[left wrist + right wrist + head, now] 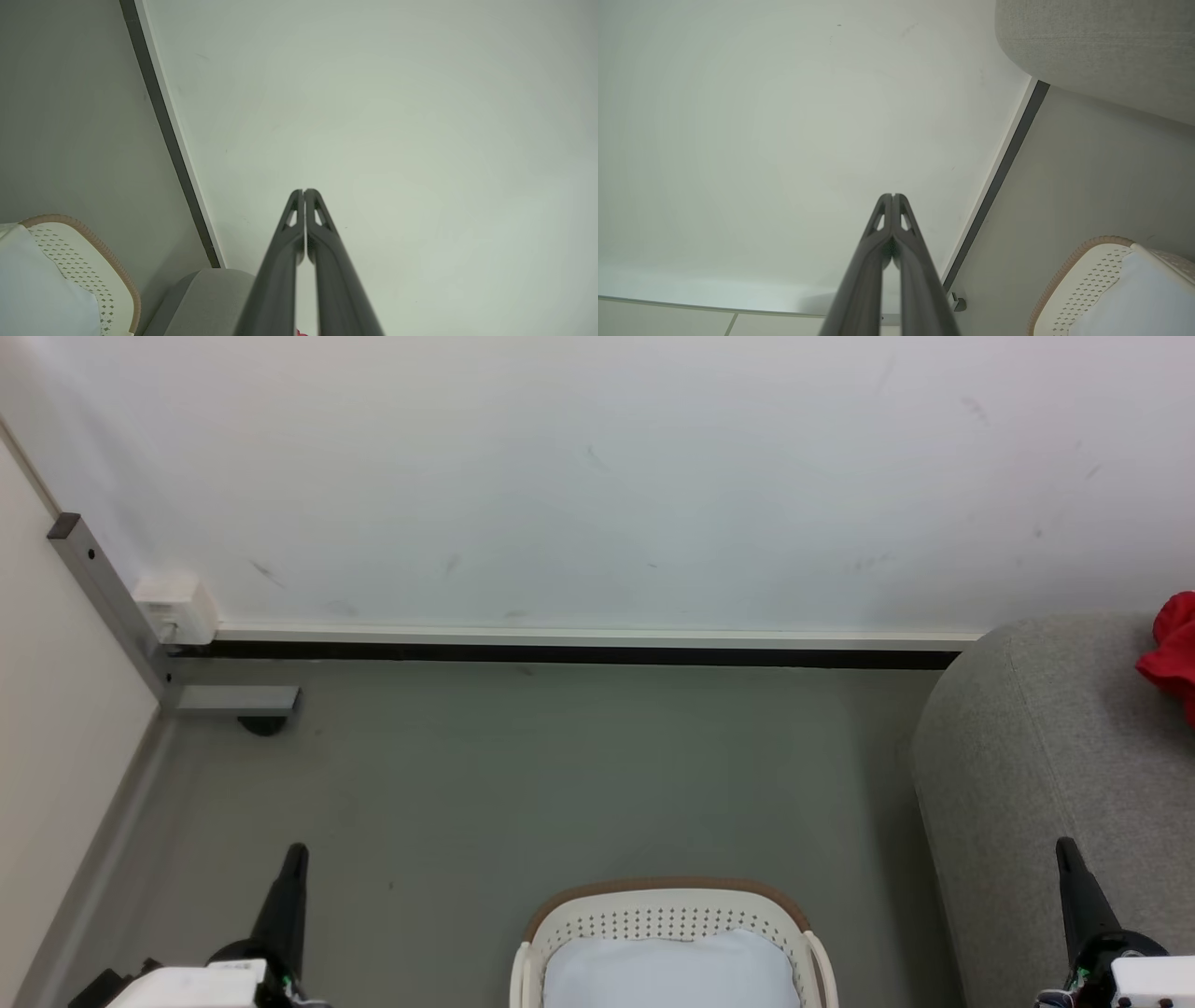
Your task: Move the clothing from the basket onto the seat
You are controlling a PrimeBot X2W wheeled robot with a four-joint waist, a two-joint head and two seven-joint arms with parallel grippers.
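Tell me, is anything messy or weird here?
Nothing is spilled or broken. The red clothing lies bunched on the grey seat, and the basket stands upright on the floor with a pale sheet inside.

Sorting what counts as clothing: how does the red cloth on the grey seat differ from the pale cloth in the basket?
The red garment is bright red; the sheet is pale bluish-white. The garment lies bunched on the seat; the sheet lies fairly smooth in the basket. Both are soft fabric, cut off by the head view's edge.
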